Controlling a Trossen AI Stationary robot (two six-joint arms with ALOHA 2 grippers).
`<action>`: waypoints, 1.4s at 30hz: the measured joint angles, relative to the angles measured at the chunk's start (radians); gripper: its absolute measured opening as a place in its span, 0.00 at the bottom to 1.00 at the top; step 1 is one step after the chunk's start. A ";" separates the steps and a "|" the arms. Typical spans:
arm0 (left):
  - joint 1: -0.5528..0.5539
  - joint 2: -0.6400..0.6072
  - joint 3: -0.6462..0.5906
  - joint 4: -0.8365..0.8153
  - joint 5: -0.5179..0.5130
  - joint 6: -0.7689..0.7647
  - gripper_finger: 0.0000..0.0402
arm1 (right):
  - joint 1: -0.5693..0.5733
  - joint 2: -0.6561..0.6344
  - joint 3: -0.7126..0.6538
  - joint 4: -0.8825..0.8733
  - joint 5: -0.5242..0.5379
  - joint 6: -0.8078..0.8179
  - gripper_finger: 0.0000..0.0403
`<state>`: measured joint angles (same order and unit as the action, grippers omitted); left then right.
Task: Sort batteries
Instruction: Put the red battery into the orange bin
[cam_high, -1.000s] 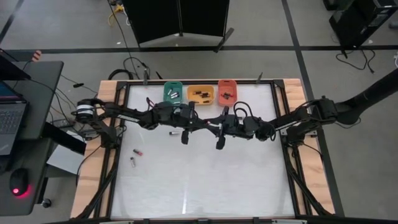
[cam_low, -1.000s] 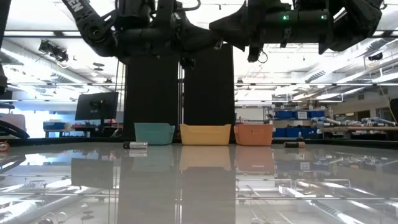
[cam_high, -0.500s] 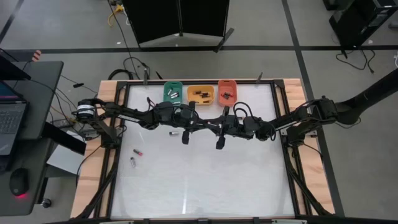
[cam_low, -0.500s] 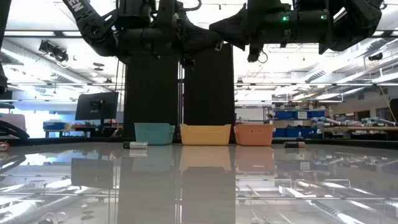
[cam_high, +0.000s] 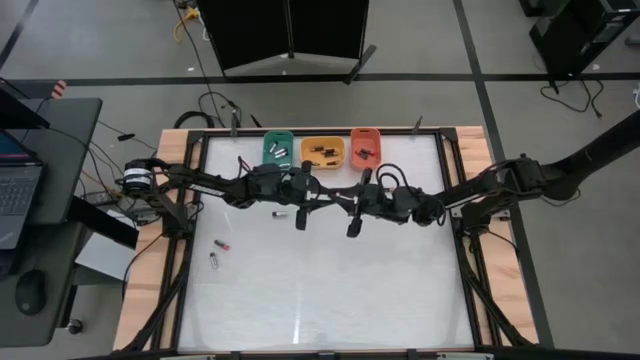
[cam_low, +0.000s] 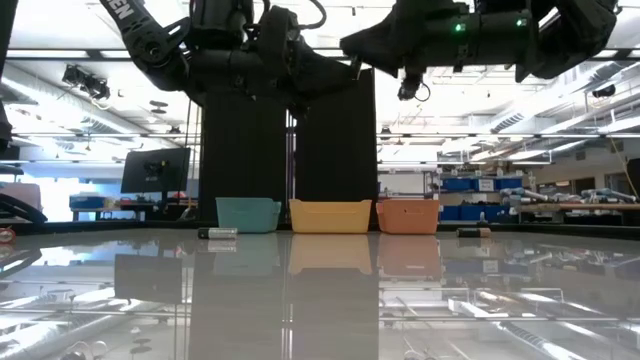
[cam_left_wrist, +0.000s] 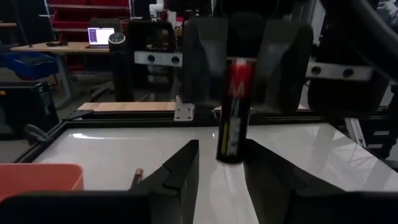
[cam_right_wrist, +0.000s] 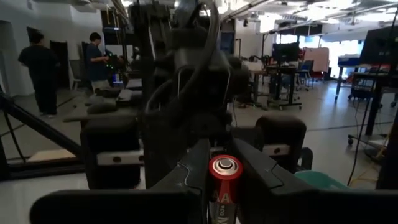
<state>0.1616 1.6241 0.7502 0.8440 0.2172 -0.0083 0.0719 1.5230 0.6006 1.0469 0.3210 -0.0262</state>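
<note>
Three trays (cam_high: 322, 149) behind pincers; batteries (cam_high: 219, 251) left.

Glossy white table (cam_high: 330, 290), wooden frame (cam_high: 140, 290)

I see a red-topped black battery (cam_right_wrist: 222, 186), green (cam_high: 278, 148), orange (cam_high: 322, 150) and red (cam_high: 364, 145) trays, and a glossy white counter (cam_high: 320, 280).
</note>
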 joint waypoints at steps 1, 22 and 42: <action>0.000 0.000 0.000 -0.001 -0.003 0.000 0.32 | 0.000 -0.009 0.000 -0.003 0.000 -0.005 0.15; -0.002 0.000 -0.003 -0.173 -0.090 0.051 0.33 | -0.269 -0.221 0.000 -0.435 0.083 0.042 0.15; -0.005 0.000 -0.003 -0.179 -0.127 0.086 0.33 | -0.798 0.220 0.539 -1.392 -0.309 -0.264 0.15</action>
<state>0.1562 1.6245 0.7475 0.6655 0.0903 0.0776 -0.7260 1.7427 1.1401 -0.3455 0.0124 -0.2901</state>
